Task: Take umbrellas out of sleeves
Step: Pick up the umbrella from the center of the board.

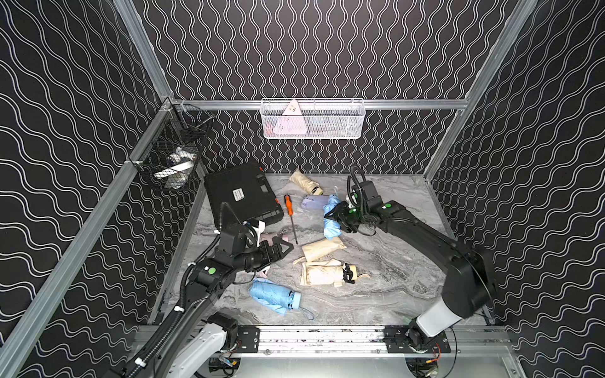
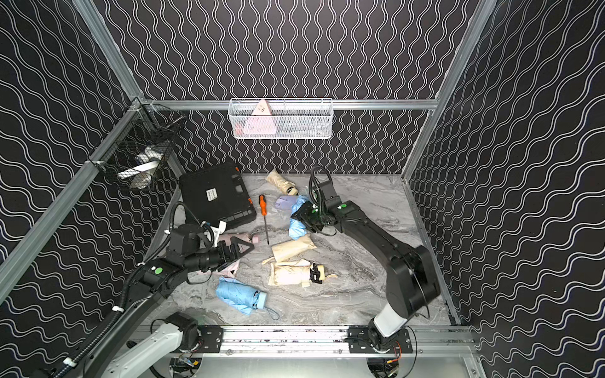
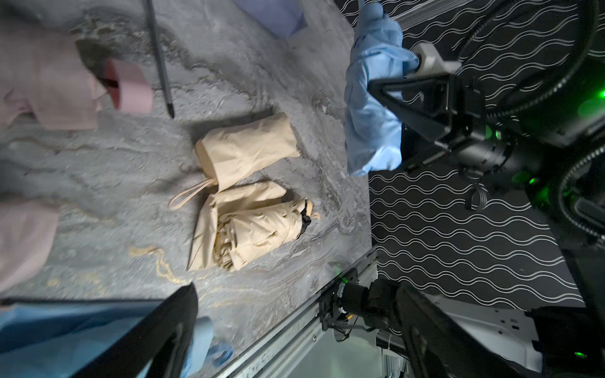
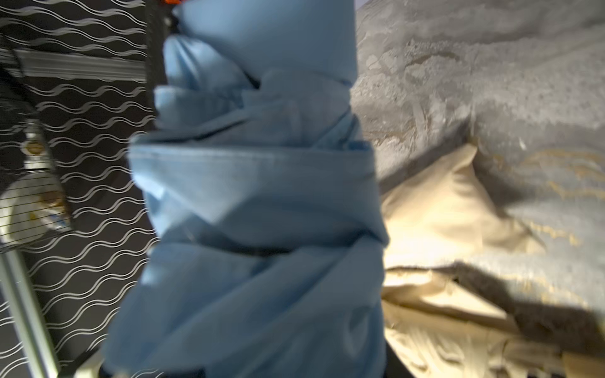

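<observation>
Right wrist view: right gripper (image 1: pixel 332 216) clamps a light blue fabric bundle (image 4: pixel 262 196) mid-length, held up (sleeve probably on, can't confirm). Left gripper (image 1: pixel 284 248) gapes empty above the pink umbrella (image 2: pixel 244 238). Next, likely: left pinches the bundle's free end and the arms pull apart.

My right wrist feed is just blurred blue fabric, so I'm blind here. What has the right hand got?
Observer: The right hand is closed on a light blue bundle, apparently lifted off the table.
Operator: Sleeve or umbrella?
Observer: Can't tell, but one light blue umbrella already lies bare near the front rail.
Operator: And the left hand?
Observer: The left hand is open and empty, beside the pink umbrella.
</observation>
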### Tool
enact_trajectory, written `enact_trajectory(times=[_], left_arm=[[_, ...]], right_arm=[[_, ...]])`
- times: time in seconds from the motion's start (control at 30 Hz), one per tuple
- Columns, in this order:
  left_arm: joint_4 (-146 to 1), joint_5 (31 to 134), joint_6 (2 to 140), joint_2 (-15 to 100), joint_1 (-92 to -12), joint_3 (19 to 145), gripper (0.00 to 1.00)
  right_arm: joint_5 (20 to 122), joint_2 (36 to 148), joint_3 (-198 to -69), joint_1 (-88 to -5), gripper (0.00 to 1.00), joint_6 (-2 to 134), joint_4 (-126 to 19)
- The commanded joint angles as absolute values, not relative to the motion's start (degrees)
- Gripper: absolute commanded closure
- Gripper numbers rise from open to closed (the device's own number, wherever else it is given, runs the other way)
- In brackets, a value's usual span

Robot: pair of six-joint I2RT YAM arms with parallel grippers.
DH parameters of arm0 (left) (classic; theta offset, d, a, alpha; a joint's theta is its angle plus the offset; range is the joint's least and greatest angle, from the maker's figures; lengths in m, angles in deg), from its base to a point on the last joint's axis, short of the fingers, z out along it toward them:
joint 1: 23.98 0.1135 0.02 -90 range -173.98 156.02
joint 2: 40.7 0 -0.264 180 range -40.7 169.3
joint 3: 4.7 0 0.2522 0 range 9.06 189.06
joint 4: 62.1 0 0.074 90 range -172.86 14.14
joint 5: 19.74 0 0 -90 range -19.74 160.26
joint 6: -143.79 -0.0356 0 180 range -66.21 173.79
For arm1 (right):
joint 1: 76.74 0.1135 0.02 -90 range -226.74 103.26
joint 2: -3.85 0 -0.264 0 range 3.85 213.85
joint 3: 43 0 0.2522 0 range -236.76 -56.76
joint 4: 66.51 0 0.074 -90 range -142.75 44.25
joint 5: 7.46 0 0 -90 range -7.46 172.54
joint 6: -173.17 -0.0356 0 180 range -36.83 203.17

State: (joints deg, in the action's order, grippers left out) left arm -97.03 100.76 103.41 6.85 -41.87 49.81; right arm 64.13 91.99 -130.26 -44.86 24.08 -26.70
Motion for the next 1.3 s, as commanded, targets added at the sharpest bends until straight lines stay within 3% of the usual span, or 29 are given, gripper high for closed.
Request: enact_trajectory(times=[0.0,0.27,0.63,1.27], left_arm=[[-81.0,102.2,106.88,7.89,-43.93,49.2,0.01],[-74.85,95.36,104.27,12.78,-54.89,51.28,0.01],[-67.83,88.71,103.27,16.56,-63.13,51.59,0.01],[-58.73,86.15,104.98,26.5,-68.25,54.07,0.01]], right_arm=[[69.02,87.6,-129.72,-42.69,0.59,18.28,-25.97],[71.47,82.27,-129.11,-38.57,0.58,14.93,-21.91],[73.73,79.53,-129.15,-35.07,0.57,13.77,-19.25],[69.78,76.19,-126.72,-34.81,0.57,12.58,-22.89]])
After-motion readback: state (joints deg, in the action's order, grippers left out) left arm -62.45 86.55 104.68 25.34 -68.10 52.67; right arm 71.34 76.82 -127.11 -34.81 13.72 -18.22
